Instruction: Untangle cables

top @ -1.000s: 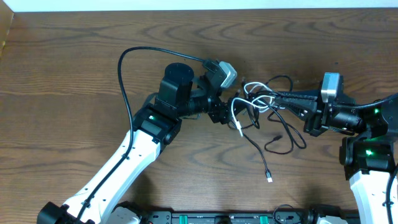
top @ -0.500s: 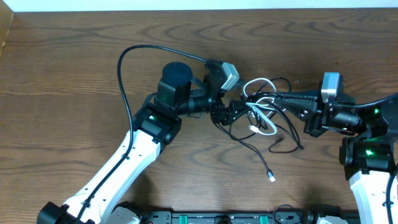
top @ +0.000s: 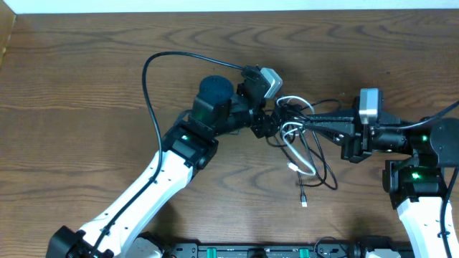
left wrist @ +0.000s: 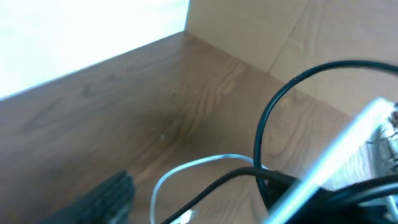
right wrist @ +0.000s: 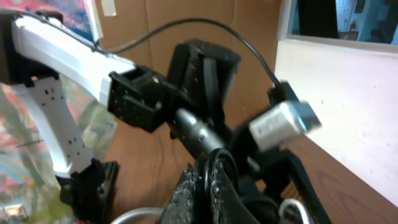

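Note:
The cables (top: pixel 305 147) are a loose tangle of thin black and white cords in mid-table, between my two grippers. One black cord trails down to a small plug (top: pixel 304 203). My left gripper (top: pixel 269 120) is at the tangle's left edge. In the left wrist view its fingers stand apart, with a white loop (left wrist: pixel 186 169) and a black cord (left wrist: pixel 236 177) between them. My right gripper (top: pixel 305 122) reaches in from the right. In the right wrist view its fingers (right wrist: pixel 210 186) are pressed together on a black cord loop (right wrist: pixel 219 157).
The wooden table (top: pixel 86 86) stretches to the left and back. A thick black arm cable (top: pixel 154 79) arcs over the left arm. A cardboard wall (left wrist: pixel 249 31) stands at the table's left edge. The two grippers are very near each other.
The left gripper has moved right and the right gripper left, so they are closer together. The tangle hangs lower, with the white cord drooping further down.

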Tool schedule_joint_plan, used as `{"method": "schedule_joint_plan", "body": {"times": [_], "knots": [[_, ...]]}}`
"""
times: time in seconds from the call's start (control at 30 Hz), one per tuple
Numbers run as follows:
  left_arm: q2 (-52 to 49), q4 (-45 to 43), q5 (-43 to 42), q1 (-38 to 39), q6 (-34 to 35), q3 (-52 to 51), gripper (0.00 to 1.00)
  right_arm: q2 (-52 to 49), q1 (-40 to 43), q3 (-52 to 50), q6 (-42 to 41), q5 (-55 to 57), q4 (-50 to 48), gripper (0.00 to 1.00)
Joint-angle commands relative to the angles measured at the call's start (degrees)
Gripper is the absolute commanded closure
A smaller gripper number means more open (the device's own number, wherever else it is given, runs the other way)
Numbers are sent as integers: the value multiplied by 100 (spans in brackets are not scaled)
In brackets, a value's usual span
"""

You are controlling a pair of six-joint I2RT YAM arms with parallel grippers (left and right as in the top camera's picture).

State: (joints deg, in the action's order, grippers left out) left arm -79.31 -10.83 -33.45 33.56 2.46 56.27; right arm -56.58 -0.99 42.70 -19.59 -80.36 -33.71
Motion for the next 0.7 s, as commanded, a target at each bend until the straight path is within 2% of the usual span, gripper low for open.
{"method": "schedule_joint_plan", "body": {"times": [0.0, 0.2, 0.37, 0.5, 0.67], "knots": [[-136, -4, 732, -11, 195, -44, 40, 44, -72, 59, -457, -83, -107, 99], [-138, -46, 1591, -13, 420, -44, 42, 44, -72, 59, -527, -101, -107, 99], [-138, 372, 3359, -116, 979, -44, 50, 44, -72, 59, -743, -109, -175, 99], [-140, 955, 4520, -396, 1333, -44, 50, 55, -31, 59, -741, -105, -190, 99], [-138, 1392, 4767, -798, 1333, -44, 51, 55, 76, 59, -741, -103, -192, 99]]}}
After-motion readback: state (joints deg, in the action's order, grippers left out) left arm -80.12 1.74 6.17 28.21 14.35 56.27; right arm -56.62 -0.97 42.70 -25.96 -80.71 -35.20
